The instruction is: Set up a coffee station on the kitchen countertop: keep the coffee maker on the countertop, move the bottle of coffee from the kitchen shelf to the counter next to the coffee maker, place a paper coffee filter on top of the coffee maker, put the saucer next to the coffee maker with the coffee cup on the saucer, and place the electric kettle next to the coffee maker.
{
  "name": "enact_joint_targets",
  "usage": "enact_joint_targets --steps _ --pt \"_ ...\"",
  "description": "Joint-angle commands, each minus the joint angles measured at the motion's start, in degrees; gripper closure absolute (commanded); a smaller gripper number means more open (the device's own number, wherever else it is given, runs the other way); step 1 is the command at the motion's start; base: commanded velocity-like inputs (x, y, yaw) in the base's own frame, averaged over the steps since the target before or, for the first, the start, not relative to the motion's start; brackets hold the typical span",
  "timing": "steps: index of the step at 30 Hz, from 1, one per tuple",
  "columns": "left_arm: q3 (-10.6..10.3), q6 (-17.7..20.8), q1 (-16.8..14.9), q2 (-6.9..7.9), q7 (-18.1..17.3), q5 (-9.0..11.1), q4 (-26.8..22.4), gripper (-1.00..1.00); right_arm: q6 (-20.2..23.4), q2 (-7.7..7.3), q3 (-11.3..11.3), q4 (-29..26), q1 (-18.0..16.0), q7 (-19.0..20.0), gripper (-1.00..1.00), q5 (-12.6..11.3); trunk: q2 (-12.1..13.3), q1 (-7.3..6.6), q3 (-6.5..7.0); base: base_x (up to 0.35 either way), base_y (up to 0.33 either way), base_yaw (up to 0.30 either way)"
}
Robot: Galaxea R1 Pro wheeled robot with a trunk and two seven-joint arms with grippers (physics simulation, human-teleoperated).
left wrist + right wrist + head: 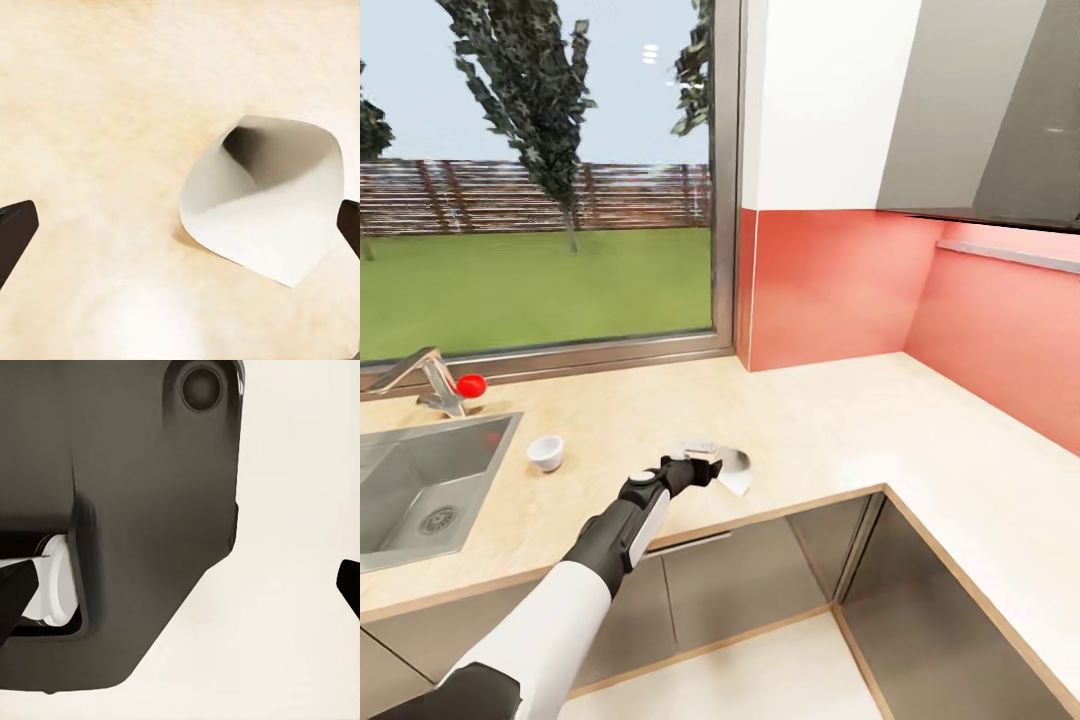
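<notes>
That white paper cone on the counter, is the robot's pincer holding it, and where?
Not held. The left pincer is open over the paper coffee filter, which lies on the countertop between its fingers, apparently untouched.

White-sleeved left arm [550,620] with black forearm, white wrist band, black fingers [13,232]

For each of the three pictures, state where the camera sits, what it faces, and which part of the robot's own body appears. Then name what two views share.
Head view: from the robot's head, down over the countertop, sink and window; the left arm reaches forward.
Left wrist view: near the left gripper, looking onto the paper coffee filter; both dark fingertips show, wide apart.
Right wrist view: near the right gripper, facing the robot's dark body; fingertips at the edges.
Shared: head and left wrist views both show the filter lying on the countertop.
</notes>
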Motion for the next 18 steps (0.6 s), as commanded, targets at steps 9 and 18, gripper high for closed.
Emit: enact_joint_targets --steps 9,18 --pt "-0.04 -2.36 0.35 0.00 0.02 0.66 2.35 -1.00 -0.17 0.09 0.05 0.02 -0.01 0.04 -1.00 0.07 -0.11 0.05 -0.11 0.176 0.000 -0.003" --pt "-0.05 -4.52 0.41 0.00 0.02 0.80 7.59 -1.00 -0.13 0.09 0.06 0.10 -0.01 0.06 -1.00 0.07 -0.11 0.05 -0.11 0.012 0.000 0.000"
